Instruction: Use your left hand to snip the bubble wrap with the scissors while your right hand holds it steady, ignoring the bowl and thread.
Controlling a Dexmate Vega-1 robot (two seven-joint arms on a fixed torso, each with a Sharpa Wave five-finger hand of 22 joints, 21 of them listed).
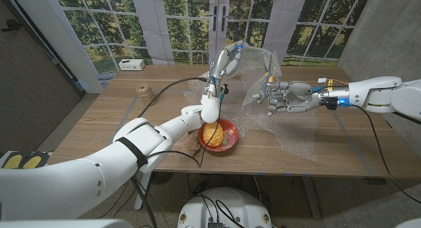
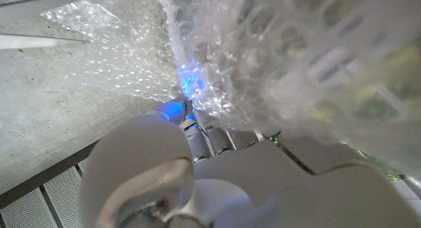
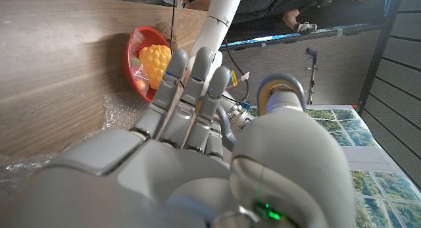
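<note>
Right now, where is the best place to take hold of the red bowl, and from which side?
Probably the bowl's right rim, coming from above on the right. The fruit fills its left part, and the left arm rises beside that edge, so the right rim is freer.

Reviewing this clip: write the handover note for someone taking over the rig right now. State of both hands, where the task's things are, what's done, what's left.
Right hand: raised above the table, holding the scissors; blades look parted at the edge of the bubble wrap.
Left hand: holds the bubble wrap lifted off the table; the rest of the sheet trails onto the table.
Red bowl and thread spool are untouched.
Done: both grasps made, wrap held up.
Left: no cut is visible yet; close the blades on the wrap.
</note>
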